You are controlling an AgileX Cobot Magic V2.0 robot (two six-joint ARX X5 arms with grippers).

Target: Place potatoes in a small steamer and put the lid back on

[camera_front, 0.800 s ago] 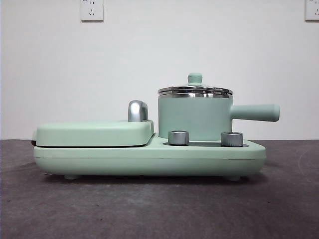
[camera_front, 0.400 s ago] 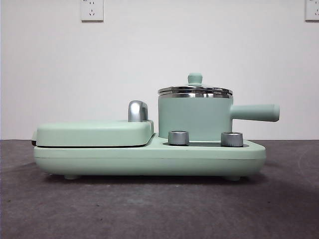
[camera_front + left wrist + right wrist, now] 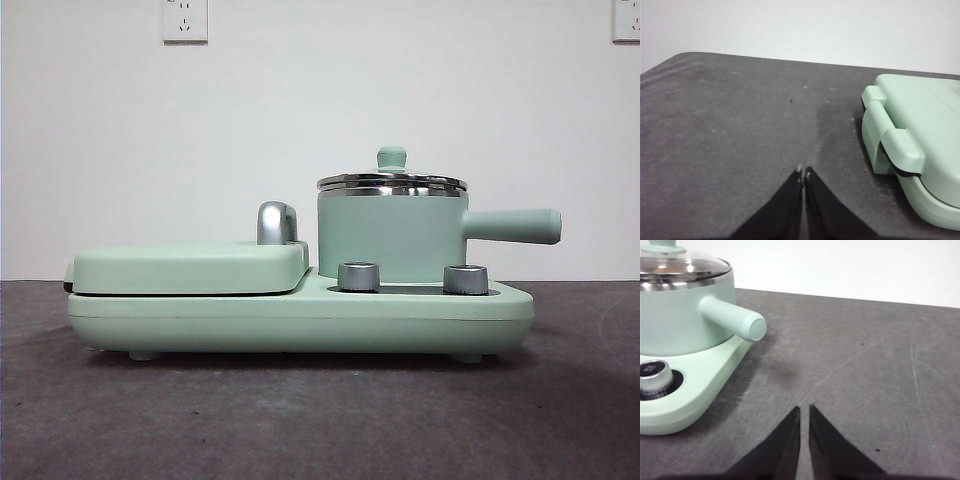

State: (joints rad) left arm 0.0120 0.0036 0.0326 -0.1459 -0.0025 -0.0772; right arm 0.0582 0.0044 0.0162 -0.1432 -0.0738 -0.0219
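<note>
We see the clear glass lid [image 3: 391, 181] seated on the mint-green cylindrical steamer [image 3: 390, 236]; no potato shows. Both left gripper [image 3: 803, 174] and right gripper [image 3: 804, 410] have fingers together over bare bench [image 3: 865, 380]; lifting by the small knob risks slipping.

Low frontal view; two wrist views

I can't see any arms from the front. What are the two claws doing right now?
Left gripper: shut, holding nothing, above bare table beside the grill plate.
Right gripper: shut, empty, near the small steamer.
</note>
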